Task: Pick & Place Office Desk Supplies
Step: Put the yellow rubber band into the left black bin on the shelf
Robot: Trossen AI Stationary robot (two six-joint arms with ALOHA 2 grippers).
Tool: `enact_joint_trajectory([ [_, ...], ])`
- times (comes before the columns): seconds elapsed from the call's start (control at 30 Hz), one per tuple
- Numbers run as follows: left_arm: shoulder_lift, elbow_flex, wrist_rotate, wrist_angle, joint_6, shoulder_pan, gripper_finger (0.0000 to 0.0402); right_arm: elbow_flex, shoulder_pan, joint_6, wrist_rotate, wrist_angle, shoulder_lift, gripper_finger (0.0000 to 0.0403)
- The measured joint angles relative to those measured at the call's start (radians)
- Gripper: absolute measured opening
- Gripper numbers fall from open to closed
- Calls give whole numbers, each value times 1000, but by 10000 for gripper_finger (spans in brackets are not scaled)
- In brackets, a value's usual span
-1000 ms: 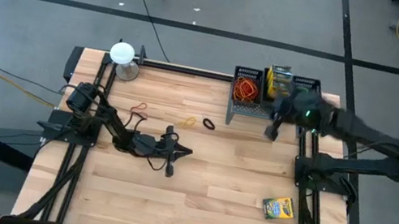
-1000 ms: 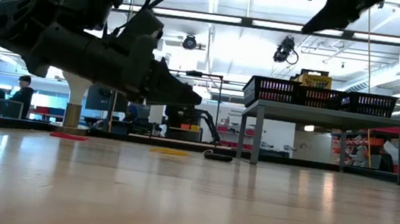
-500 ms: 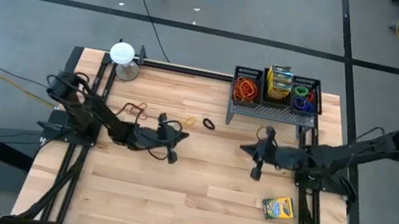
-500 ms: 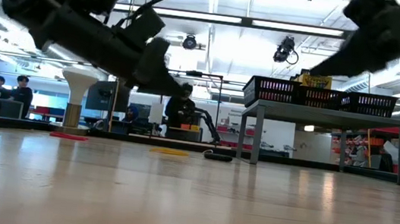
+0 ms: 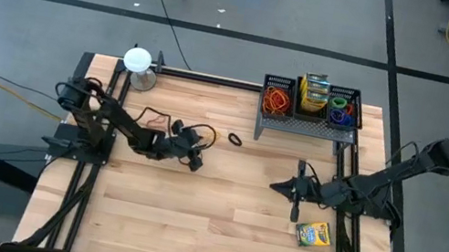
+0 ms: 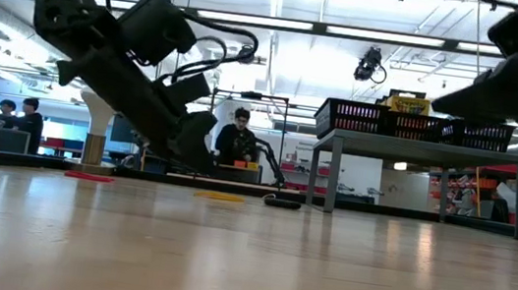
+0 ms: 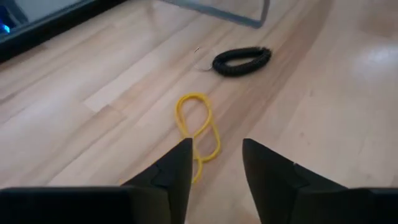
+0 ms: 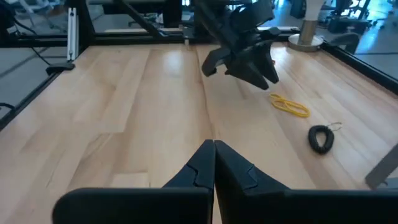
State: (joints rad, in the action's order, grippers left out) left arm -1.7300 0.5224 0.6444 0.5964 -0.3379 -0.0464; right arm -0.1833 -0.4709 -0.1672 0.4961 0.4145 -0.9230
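On the table's far middle lie a yellow rubber band (image 5: 212, 136) and a black band (image 5: 234, 138); a red band (image 5: 154, 119) lies farther left. My left gripper (image 7: 217, 151) is open, low over the yellow band's (image 7: 199, 127) near end, with the black band (image 7: 242, 60) beyond it. My right gripper (image 5: 275, 187) is shut and holds nothing. It hovers at the table's middle right. A yellow-and-green crayon box (image 5: 313, 233) lies flat near the right edge, a little to the near side of that gripper. My left gripper has its open fingers on either side of the yellow band's near end (image 7: 196, 167). I cannot tell whether a finger touches it. The fingers slant down from the table's left side, and the band lies flat on the wood.
A black mesh rack (image 5: 304, 123) at the far right holds coloured bands and crayon boxes. A white round-topped object (image 5: 137, 61) stands at the far left corner. Bare wood spreads over the near half. People sit in the room beyond (image 6: 238, 133).
My left gripper has swung toward the far edge and tipped down toward the yellow band. My right gripper, shut throughout, has left the rack, sunk and drawn toward the near edge, and now points left over the table's middle right.
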Motion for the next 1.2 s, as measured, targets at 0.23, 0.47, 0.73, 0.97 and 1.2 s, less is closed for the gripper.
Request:
enact_joint_trajectory([
  [0.23,-1,0,-112,4,-7,77,192,94,0,1,0,144,0,7],
  [0.47,-21,1,-148,5,42,128,202,106,1,25,0,175,0,7],
  [0.73,-92,12,-214,29,56,161,184,106,1,25,0,175,0,7],
  [0.97,-114,45,-252,20,92,159,96,106,1,25,0,175,0,7],
  [1.2,-82,42,-217,-8,186,93,11,106,1,-12,-2,168,-12,7],
])
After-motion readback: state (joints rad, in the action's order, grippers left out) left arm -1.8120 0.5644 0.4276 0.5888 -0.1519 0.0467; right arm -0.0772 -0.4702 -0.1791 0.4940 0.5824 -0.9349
